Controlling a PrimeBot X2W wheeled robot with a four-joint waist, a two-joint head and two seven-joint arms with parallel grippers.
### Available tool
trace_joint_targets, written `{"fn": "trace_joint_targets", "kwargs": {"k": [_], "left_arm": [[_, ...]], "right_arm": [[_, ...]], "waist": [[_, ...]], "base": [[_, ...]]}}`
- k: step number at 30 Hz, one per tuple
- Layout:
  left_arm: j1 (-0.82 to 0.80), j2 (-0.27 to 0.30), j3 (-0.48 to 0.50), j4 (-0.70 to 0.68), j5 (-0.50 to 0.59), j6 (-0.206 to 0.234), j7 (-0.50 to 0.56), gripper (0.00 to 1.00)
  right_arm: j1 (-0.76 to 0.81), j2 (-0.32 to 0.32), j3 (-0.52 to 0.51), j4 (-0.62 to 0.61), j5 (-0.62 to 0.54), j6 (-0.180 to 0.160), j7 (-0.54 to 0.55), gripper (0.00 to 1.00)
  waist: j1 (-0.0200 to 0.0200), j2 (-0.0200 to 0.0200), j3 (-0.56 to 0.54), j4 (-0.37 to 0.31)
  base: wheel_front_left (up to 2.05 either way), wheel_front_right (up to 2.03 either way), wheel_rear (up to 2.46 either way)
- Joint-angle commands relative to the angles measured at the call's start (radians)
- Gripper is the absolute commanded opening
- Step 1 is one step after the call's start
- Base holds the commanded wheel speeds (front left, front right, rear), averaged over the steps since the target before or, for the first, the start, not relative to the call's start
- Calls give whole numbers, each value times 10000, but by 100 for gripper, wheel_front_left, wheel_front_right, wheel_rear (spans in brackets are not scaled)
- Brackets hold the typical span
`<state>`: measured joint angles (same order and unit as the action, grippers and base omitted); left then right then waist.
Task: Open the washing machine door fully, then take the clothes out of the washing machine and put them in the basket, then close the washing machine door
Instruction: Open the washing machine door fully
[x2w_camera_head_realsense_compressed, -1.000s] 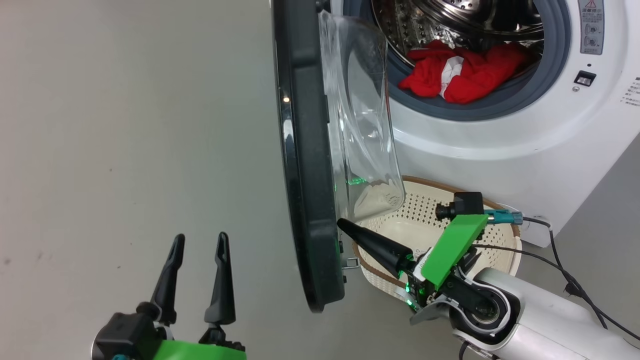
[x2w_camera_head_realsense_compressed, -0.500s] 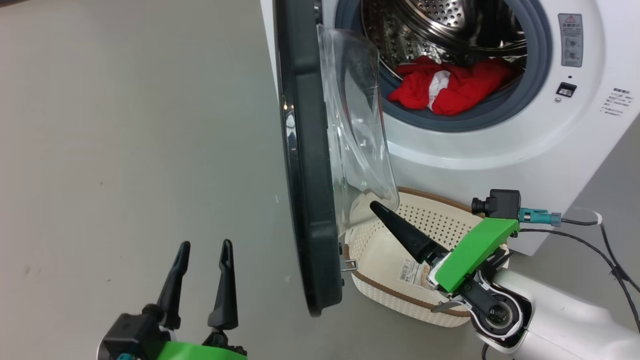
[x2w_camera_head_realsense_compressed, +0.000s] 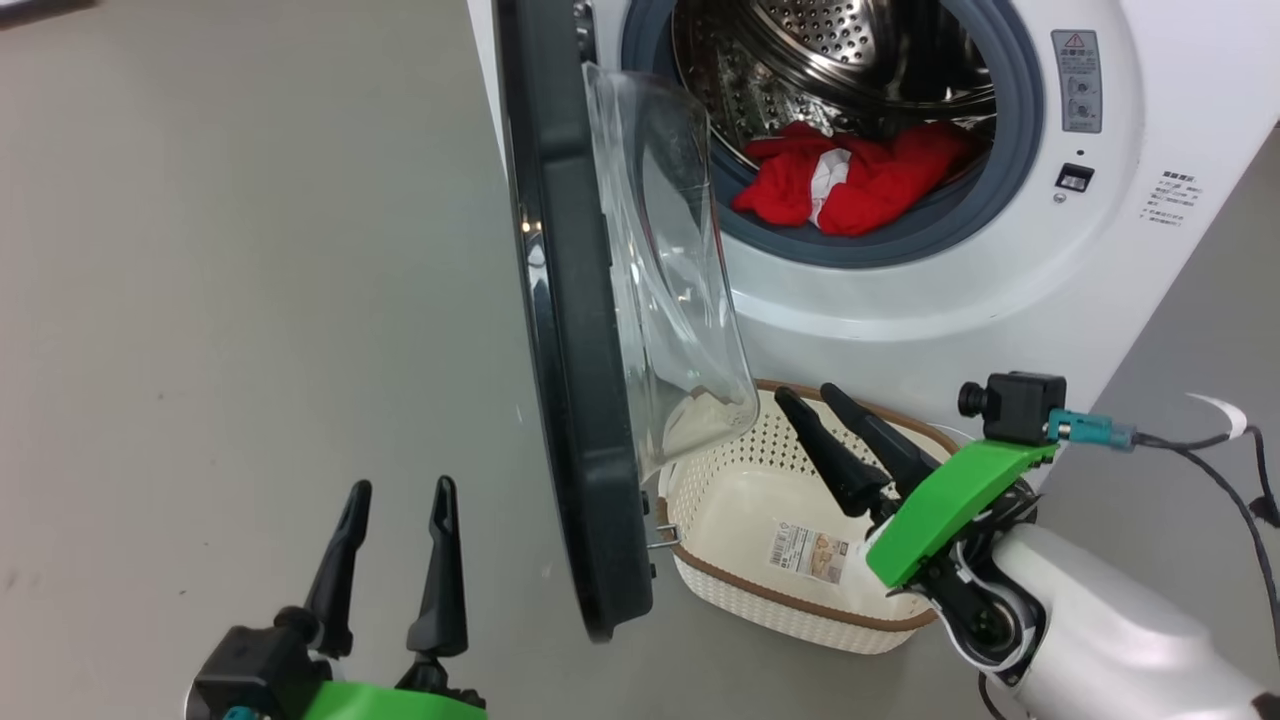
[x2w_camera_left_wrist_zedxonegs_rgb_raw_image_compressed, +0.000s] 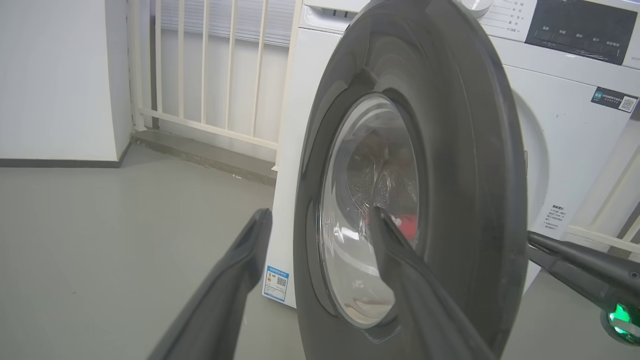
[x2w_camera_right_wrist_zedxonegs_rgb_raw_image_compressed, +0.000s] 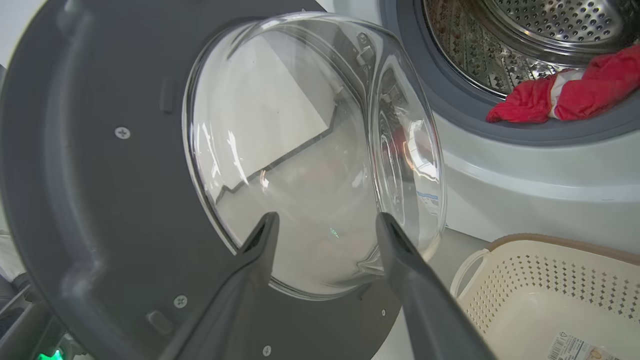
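A: How much of the basket (x2w_camera_head_realsense_compressed: 760, 612) can you make out?
B: Not all. Its end nearest the washing machine door (x2w_camera_head_realsense_compressed: 570, 400) is behind the dark frame and warped through the glass bowl (x2w_camera_head_realsense_compressed: 670, 300). The right gripper (x2w_camera_head_realsense_compressed: 808, 393) and its green mount (x2w_camera_head_realsense_compressed: 950, 495) cover the right-hand side.
A: The sticker (x2w_camera_head_realsense_compressed: 808, 552) on its floor?
B: Print too small to read, as on the grey label (x2w_camera_head_realsense_compressed: 1075, 80) on the washing machine (x2w_camera_head_realsense_compressed: 900, 320).
A: And the clothes (x2w_camera_head_realsense_compressed: 850, 185)?
B: How far back into the drum (x2w_camera_head_realsense_compressed: 830, 50) they reach I cannot tell. The right wrist view cuts them at its right edge.
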<state>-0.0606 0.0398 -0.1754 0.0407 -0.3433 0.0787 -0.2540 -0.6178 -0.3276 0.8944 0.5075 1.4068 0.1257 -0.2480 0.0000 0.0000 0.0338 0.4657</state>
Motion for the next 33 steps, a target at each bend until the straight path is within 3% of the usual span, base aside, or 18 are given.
{"fn": "trace_joint_targets", "kwargs": {"k": [1, 10, 21, 25, 33], "left_arm": [[-135, 116, 389, -288, 5, 4, -78, 100], [-54, 110, 592, -347, 7, 104, -78, 100], [39, 107, 522, -306, 275, 108, -78, 100], [100, 107, 478, -255, 340, 121, -78, 100], [165, 106, 427, -250, 397, 187, -78, 100]], "right_arm": [[276, 163, -364, -82, -620, 50, -135, 100], [1670, 1211, -3181, -209, -4620, 50, -136, 100], [3698, 2612, -6391, -1746, -9813, 50, -137, 100], [4362, 2753, -6747, -2139, -10484, 50, -137, 100], [5060, 2770, -6657, -2589, -10321, 50, -137, 100]], "waist": [[0, 0, -51, -52], [0, 0, -183, -175], [0, 0, -337, -196], [0, 0, -452, -170], [0, 0, -497, -196]], "base": [[0, 0, 0], [0, 0, 0], [0, 0, 0], [0, 0, 0], [0, 0, 0]]}}
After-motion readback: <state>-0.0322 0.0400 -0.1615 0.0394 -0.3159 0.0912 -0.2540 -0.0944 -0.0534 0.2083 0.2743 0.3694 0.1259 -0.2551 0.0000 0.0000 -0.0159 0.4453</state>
